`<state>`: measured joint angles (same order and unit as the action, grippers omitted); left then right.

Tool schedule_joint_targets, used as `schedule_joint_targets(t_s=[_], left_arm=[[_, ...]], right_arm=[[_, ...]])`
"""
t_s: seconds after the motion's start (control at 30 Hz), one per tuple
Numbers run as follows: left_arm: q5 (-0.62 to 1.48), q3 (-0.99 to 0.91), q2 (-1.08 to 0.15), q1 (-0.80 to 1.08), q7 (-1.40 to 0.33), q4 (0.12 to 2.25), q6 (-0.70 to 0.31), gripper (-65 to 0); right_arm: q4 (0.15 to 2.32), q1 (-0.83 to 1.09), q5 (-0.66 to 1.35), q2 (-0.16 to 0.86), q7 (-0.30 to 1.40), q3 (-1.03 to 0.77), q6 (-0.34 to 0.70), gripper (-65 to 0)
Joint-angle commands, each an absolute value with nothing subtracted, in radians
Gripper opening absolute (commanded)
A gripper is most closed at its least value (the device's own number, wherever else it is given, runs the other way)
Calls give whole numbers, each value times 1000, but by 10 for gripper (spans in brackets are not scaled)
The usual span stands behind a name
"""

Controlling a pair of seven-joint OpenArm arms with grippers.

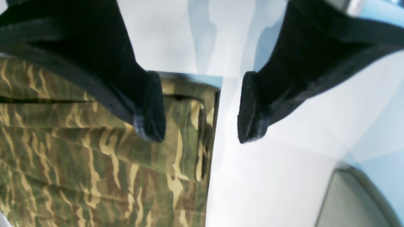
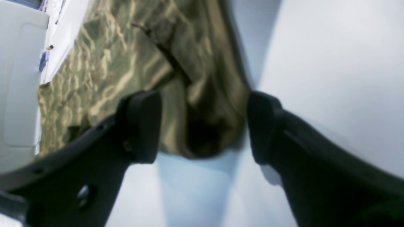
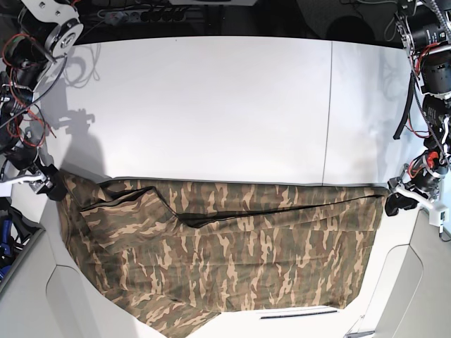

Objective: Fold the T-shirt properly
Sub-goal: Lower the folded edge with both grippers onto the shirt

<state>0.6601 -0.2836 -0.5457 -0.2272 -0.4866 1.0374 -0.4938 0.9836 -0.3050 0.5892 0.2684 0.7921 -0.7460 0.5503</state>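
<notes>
Camouflage cloth lies across the near half of the white surface, one fold already made.

At the left edge, the right gripper stands wide open around a bunched corner of the T-shirt, not yet pinching it. At the right edge, the left gripper is partly open, astride the shirt's corner edge. Both arms seem ready for a corner grasp; next they should close firmly on the cloth, then lift together.
</notes>
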Motion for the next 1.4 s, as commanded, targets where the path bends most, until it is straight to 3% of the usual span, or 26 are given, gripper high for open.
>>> schedule_joint_targets(t_s=[0.0,0.37,0.77,0.9,1.37], left_arm=[[680,-291,-565,-244,-469,1050,-497,-254],[692,-293,-557,-181,-440,1047,-485,-254],[691,-375,-479,-178,-405,1023,-484,-254],[692,-376,-479,-181,-336,975,-484,-183],[686,-373,-416,-287,-332,835,-487,-184]], right_arm=[[1003,-314,614,288,762,-747,558,-230],[1003,-288,641,268,701,-730,553,-230],[1003,-288,624,262,604,-563,442,-230],[1003,-290,620,262,595,-536,422,-230],[1003,-291,605,159,571,-536,423,-230]])
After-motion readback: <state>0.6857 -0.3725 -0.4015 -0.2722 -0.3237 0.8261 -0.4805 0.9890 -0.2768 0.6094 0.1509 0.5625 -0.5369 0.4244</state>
